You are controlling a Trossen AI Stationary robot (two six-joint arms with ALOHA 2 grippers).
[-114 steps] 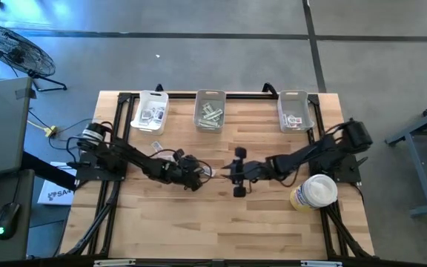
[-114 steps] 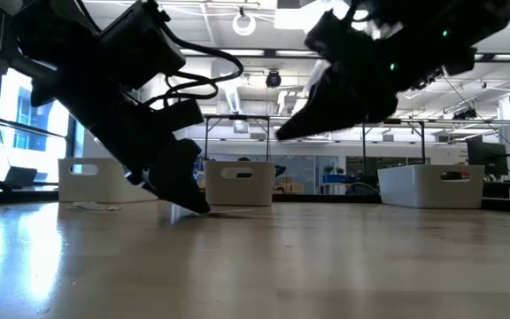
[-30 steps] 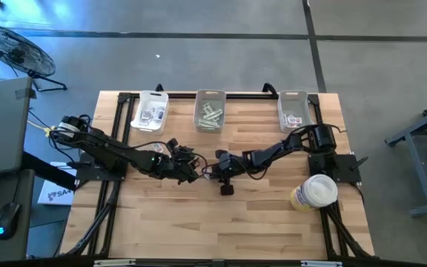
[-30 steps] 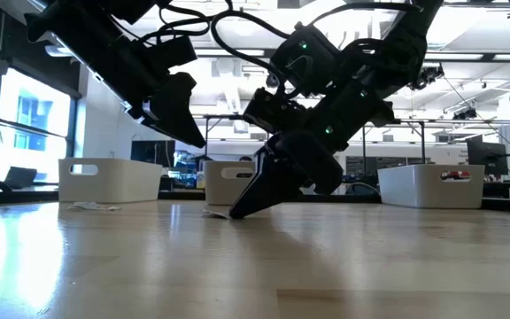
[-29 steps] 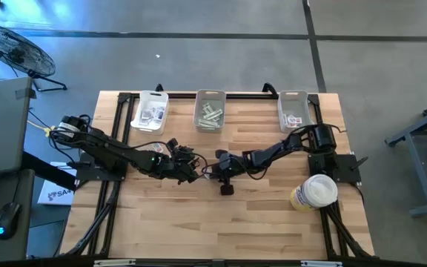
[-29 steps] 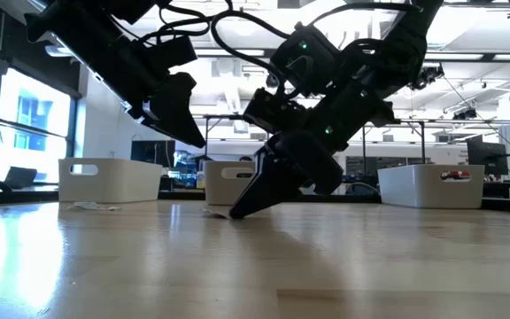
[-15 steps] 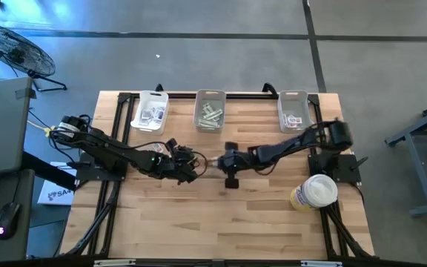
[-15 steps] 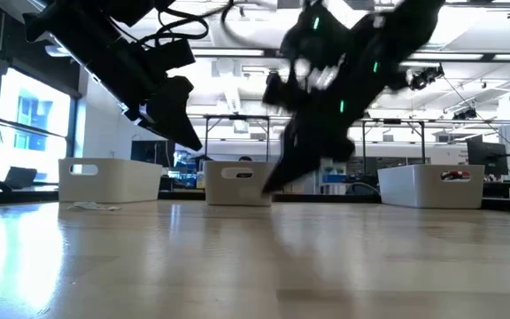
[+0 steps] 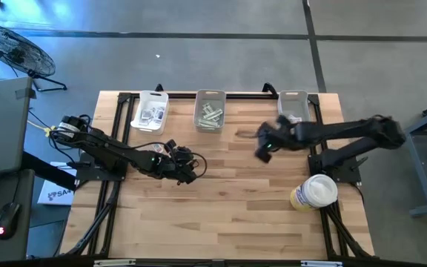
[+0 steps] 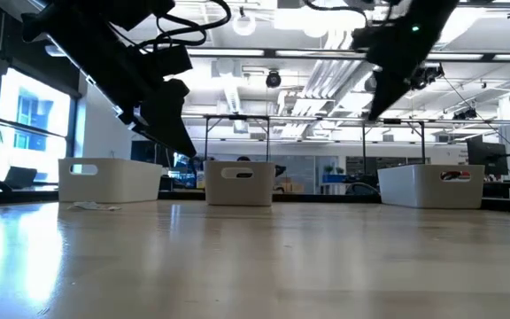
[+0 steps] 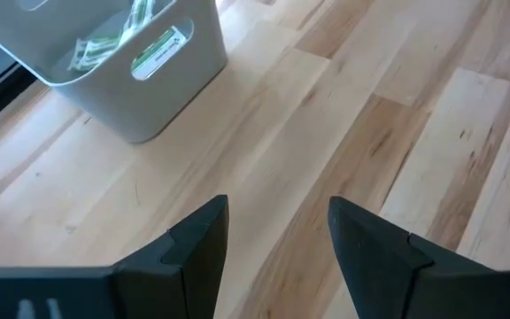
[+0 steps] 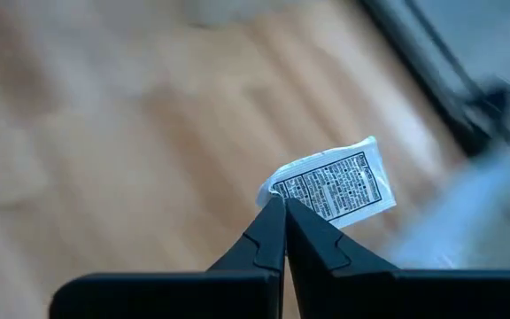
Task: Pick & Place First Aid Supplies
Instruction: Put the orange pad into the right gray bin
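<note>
a: where's the right gripper [image 12: 282,206]?

b: lifted off the counter [image 9: 221,215], toward the far right, just beside the right-hand bin [image 9: 295,111]. its fingers are clenched on a corner of a white packet [image 12: 330,188] with black print, so that packet hangs in the air, not on the wood.

a: and the left gripper [image 11: 277,230]?

b: fingers spread, grasping nothing, hovering left of centre and pointing at the bare counter beside the middle bin [image 11: 127,66], which holds pale green strips [image 9: 210,115].

a: other supplies?

b: white packets in the far-left bin [image 9: 152,113], a few in the right-hand bin, and one loose packet [image 9: 156,147] on the counter near the left arm.
</note>
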